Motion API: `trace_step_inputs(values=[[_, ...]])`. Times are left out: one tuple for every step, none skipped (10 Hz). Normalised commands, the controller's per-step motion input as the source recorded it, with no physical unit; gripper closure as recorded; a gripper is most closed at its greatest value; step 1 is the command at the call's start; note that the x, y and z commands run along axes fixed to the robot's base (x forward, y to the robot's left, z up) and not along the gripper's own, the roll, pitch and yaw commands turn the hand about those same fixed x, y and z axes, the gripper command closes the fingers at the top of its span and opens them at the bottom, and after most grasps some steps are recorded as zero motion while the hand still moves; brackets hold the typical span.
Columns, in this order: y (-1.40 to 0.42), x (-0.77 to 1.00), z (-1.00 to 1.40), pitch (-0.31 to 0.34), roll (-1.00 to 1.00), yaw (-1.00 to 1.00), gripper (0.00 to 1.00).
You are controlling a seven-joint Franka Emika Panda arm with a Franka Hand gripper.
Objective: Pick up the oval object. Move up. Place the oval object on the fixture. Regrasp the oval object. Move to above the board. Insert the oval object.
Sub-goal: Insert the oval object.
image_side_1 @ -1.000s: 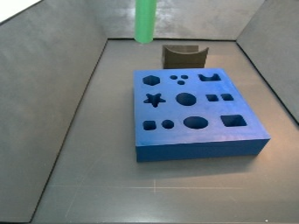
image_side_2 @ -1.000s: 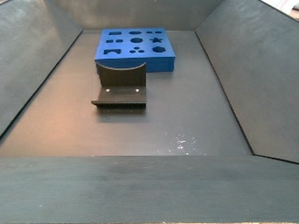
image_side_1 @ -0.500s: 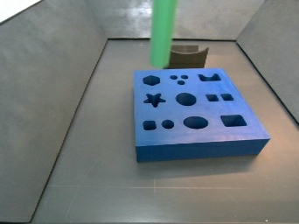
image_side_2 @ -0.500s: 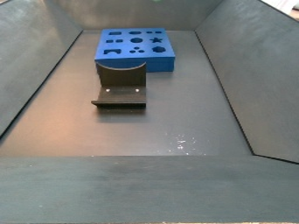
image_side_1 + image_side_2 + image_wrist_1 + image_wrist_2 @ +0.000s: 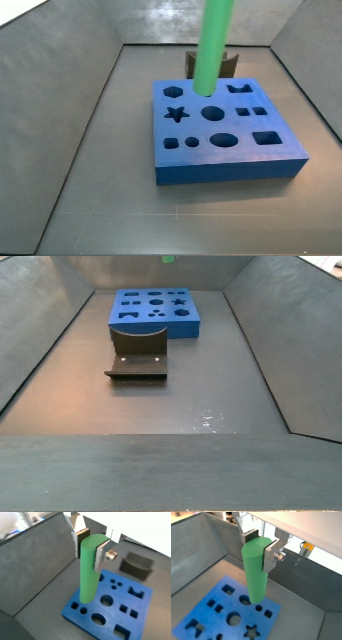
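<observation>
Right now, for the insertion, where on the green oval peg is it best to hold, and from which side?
Probably as it is held now: the gripper clamps the oval object's top end from above, one finger on each side. The peg hangs upright over the board, so a top grip leaves its long lower part free to enter a cut-out.
</observation>
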Motion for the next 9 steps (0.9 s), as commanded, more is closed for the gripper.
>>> trace_step_inputs(values=[[0.0,0.14,0.0,-0.05,-0.03,-0.91,1.0],[0.0,0.01,-0.03,-0.066,0.0,-1.0,1.0],[0.0,0.0,-0.07,-0.067,0.0,-1.0,1.0],[0.0,0.0,-0.07,-0.064,0.0,-1.0,1.0],[0.0,0.0,-0.07,-0.074,0.0,-1.0,1.0],[0.0,0.0,-0.09,-0.06,0.0,-1.0,1.0],[0.0,0.03,-0.17,-0.05,0.0,-1.0,1.0],[0.0,0.14,-0.24,-0.033,0.03,-0.91,1.0],[0.0,0.18,-0.24,-0.026,0.04,-0.87,1.0]])
